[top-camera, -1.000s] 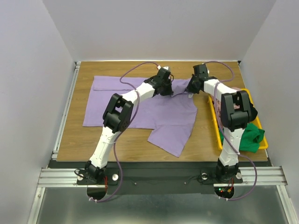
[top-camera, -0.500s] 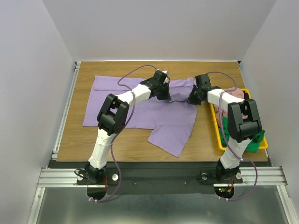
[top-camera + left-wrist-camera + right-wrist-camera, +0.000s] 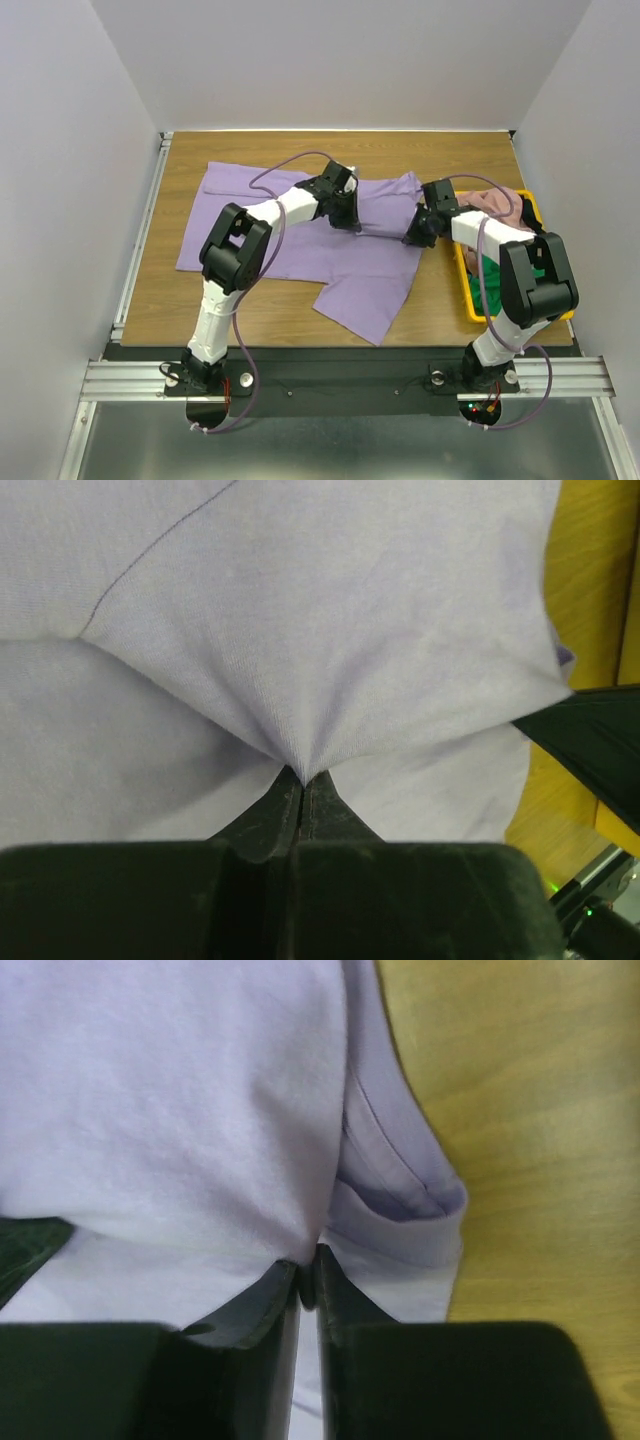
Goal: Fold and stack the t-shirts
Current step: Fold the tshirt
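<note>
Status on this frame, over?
Left gripper, right gripper: both shut on lavender cloth t-shirt. Right side pinched up, rest lying on wooden table. Yellow plastic tray alongside, not obstructing.

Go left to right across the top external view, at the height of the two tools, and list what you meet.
In order: metal rail → lavender t-shirt → left tool, shut on the cloth → right tool, also shut on it → yellow tray.
</note>
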